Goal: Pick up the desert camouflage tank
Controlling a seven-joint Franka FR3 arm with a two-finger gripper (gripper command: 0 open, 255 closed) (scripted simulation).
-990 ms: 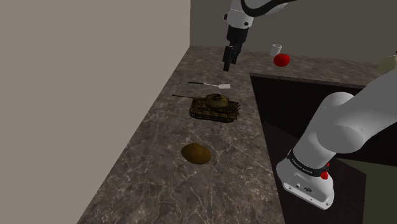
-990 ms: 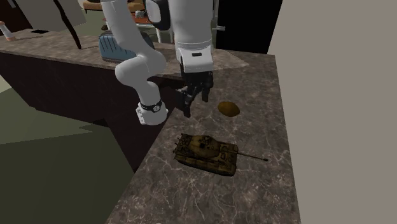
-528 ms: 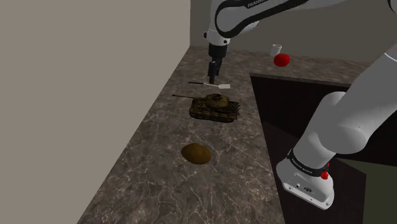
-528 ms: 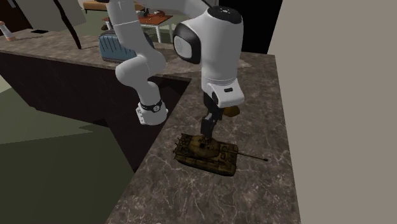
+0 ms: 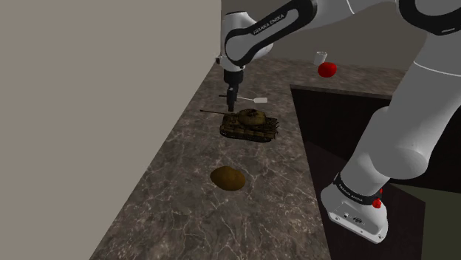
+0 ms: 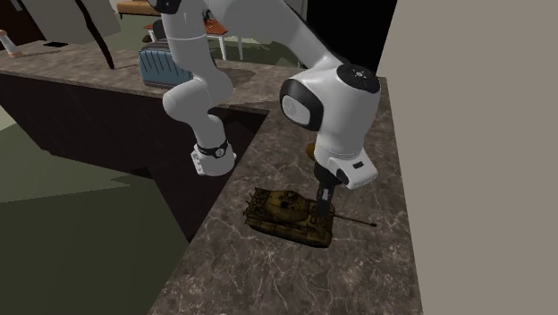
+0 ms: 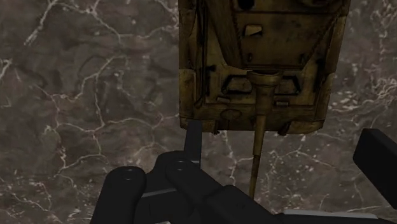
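gripper [image 7: 285, 135] over tank [image 7: 261, 57], fingers [image 7: 193, 137] apart — barrel [image 7: 257, 159] between

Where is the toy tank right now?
In the shoulder view, the tank sits on the dark veined counter between a white spatula and a brown lump, with the gripper just above its gun barrel.

Brown lump [image 5: 228, 178] on the marbled desk [image 5: 177, 214]. Farther back a white spatula [image 5: 258, 99], then a red ball [image 5: 326, 69] beside a cup [image 5: 321, 56].

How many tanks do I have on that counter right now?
1. The camouflage tank sits between the white spatula and the brown lump, the gripper over its barrel end.
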